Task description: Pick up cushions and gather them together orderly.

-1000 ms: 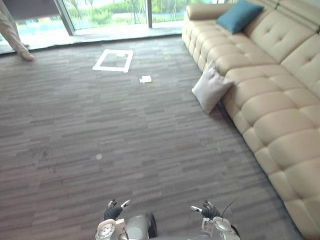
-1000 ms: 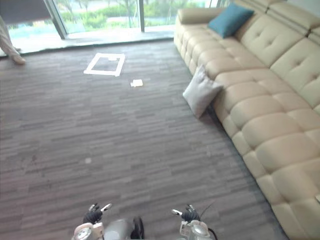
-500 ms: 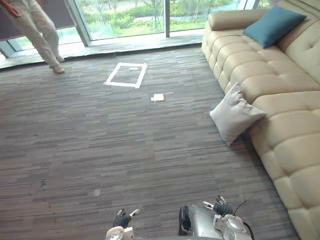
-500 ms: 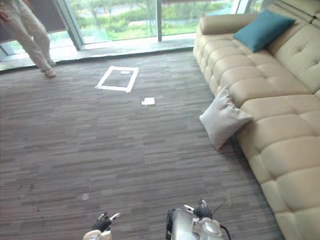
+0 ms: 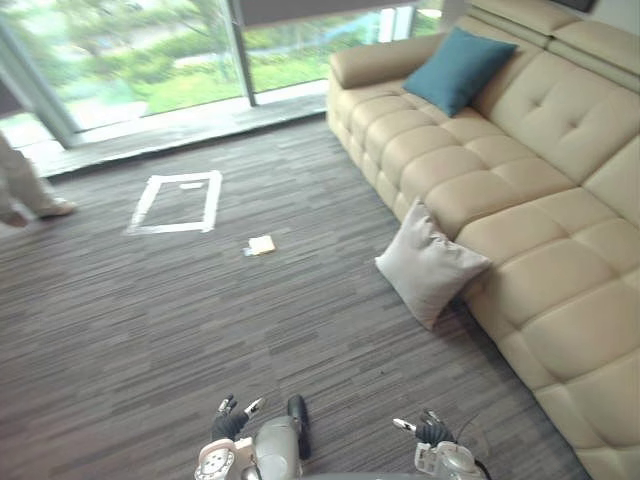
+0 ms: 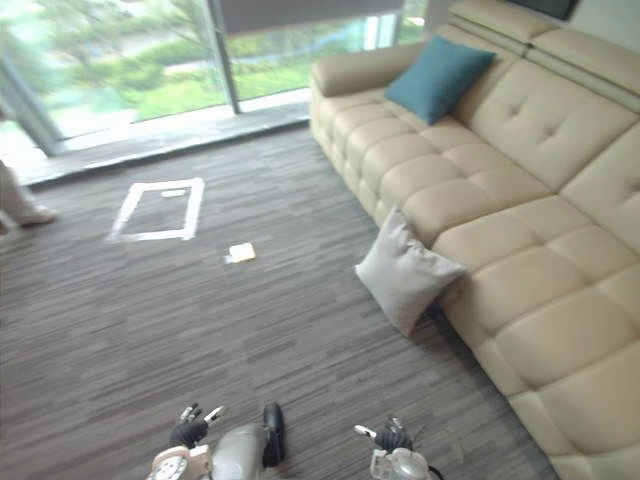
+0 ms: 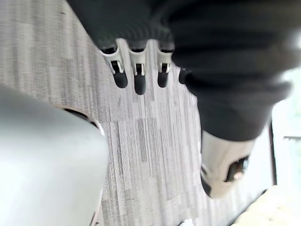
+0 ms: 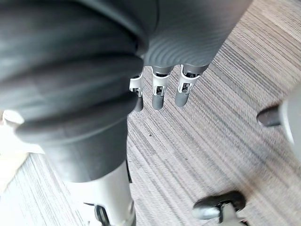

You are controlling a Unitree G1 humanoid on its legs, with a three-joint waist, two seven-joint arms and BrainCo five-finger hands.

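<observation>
In the left eye view, a grey cushion is being shown down on the carpeted floor, tipped up and leaning against the front of the beige sofa. A teal cushion is being propped on the seat against the backrest, up near the armrest end, well apart from the grey one. At the bottom edge, the left hand and the right hand are being held low over the carpet, with nothing being touched and both well short of the grey cushion.

In the right eye view, a white tape rectangle is being picked out on the floor near the window, and a small pale scrap is lying just beside it, towards the sofa. A person's shoe is being caught at the left edge.

In the left wrist view, the left fingers are being held loose and uncurled, the thumb apart from them, and nothing is being gripped; bare carpet is being shown past them.

In the right wrist view, the right fingers are likewise being kept relaxed and spread from the thumb, with nothing held and striped carpet lying beyond.
</observation>
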